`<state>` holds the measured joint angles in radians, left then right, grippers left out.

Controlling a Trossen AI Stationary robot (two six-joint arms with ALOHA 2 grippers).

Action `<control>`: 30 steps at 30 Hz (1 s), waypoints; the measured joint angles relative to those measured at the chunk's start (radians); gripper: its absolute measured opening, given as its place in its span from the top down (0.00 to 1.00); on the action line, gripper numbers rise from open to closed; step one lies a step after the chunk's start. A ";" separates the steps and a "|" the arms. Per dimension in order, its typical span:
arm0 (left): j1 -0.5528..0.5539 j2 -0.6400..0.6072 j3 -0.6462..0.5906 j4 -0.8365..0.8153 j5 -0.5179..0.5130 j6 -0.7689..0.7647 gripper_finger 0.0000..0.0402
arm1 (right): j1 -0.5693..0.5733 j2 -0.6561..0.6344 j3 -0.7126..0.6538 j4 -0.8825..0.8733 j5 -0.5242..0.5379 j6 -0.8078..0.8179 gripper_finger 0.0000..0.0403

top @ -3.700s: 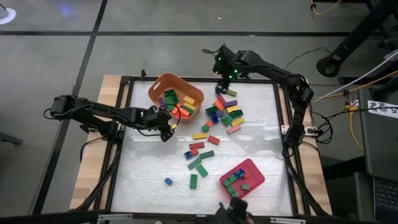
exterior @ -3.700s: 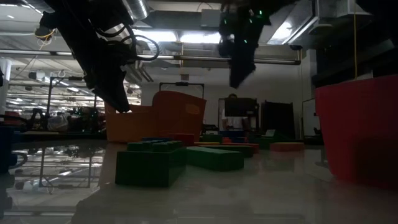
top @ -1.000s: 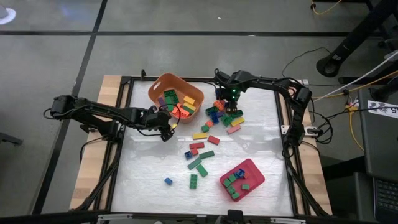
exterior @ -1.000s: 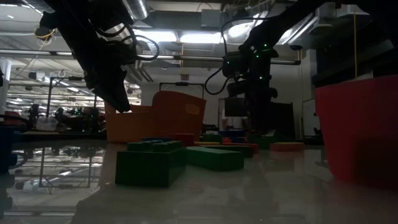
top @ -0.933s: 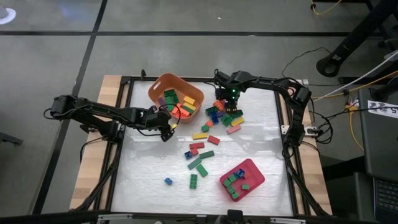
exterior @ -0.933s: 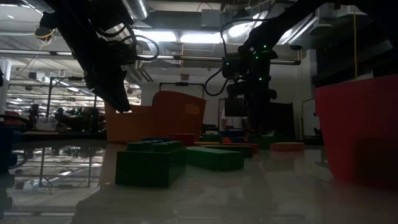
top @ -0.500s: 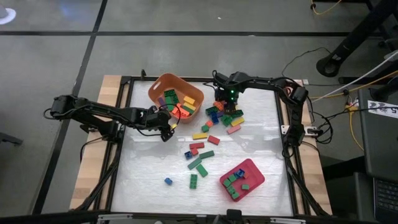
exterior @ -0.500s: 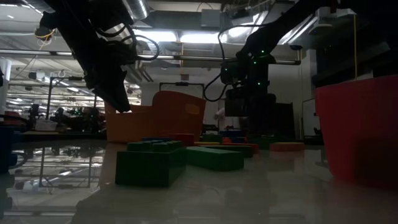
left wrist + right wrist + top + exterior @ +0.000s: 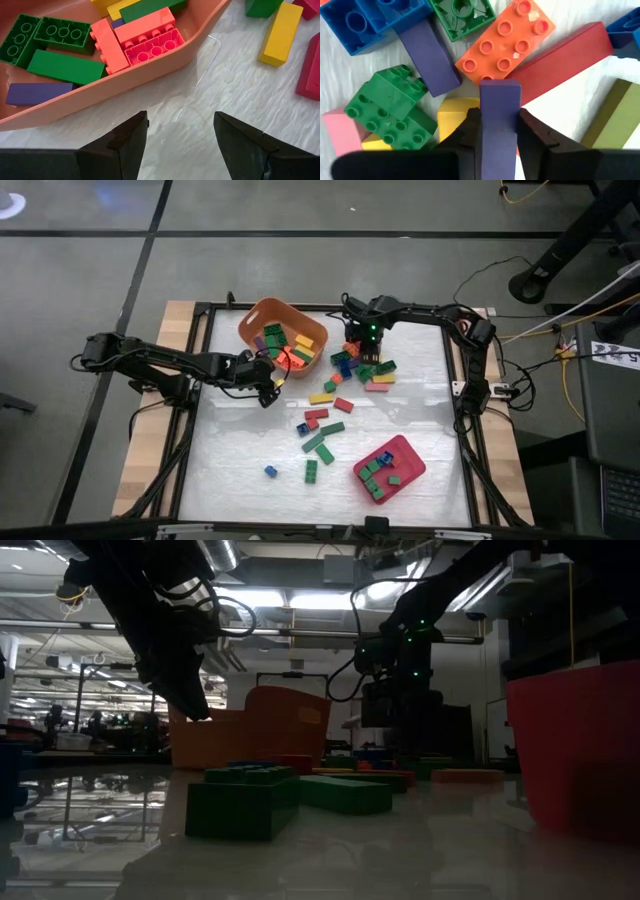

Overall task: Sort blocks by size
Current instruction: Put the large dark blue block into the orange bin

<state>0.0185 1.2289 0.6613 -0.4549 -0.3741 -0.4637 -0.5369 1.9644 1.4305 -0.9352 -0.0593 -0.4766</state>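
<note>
My right gripper (image 9: pixel 362 364) is down in the brick pile (image 9: pixel 362 366) just right of the orange tub (image 9: pixel 252 322), at the table's (image 9: pixel 250 460) far middle. Its fingers (image 9: pixel 532 131) are clamped tight on a purple brick (image 9: pixel 498 125), long and narrow, held end-on between them. Under it in the wrist view: an orange eight-stud brick (image 9: pixel 506 43) touching the purple one's far end, a long red brick (image 9: pixel 560 55) beside that, a yellow brick (image 9: pixel 452 114) under the grip, a green stepped brick (image 9: pixel 390 102) and a second purple brick (image 9: pixel 428 57) to one side, blue bricks (image 9: pixel 370 20) beyond.

My left gripper (image 9: pixel 270 385) hangs just in front of the tub, fingers (image 9: pixel 125 142) spread wide, holding nothing, bare table between them. The tub holds long bricks: green (image 9: pixel 57 67), salmon (image 9: pixel 145 27), pink (image 9: pixel 155 47), purple (image 9: pixel 37 93). A yellow brick (image 9: pixel 280 35) lies on the table outside the tub.

More bricks are loose mid-table: yellow (image 9: pixel 321 398), red (image 9: pixel 343 405), green (image 9: pixel 319 443), a small blue one (image 9: pixel 270 471) off alone near the front. The red tray (image 9: pixel 404 452) at front right has small green bricks (image 9: pixel 372 470) and a blue one (image 9: pixel 386 457) in it. Low view is too dark to add more.
</note>
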 joint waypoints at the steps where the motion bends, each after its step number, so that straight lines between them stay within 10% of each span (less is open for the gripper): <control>1: 0.000 0.000 0.000 0.000 0.000 0.000 0.46 | 0.000 0.001 0.007 -0.008 0.000 0.002 0.79; 18: 0.000 0.000 0.000 0.003 0.000 0.000 0.46 | 0.073 0.005 0.411 -0.183 -0.006 0.031 0.76; 30: -0.029 -0.032 0.005 -0.001 0.048 0.000 0.46 | 0.182 0.019 0.471 0.241 -0.088 0.026 0.74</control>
<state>-0.0103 1.1972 0.6661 -0.4560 -0.3260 -0.4633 -0.3552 1.9836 1.9018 -0.6941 -0.1475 -0.4503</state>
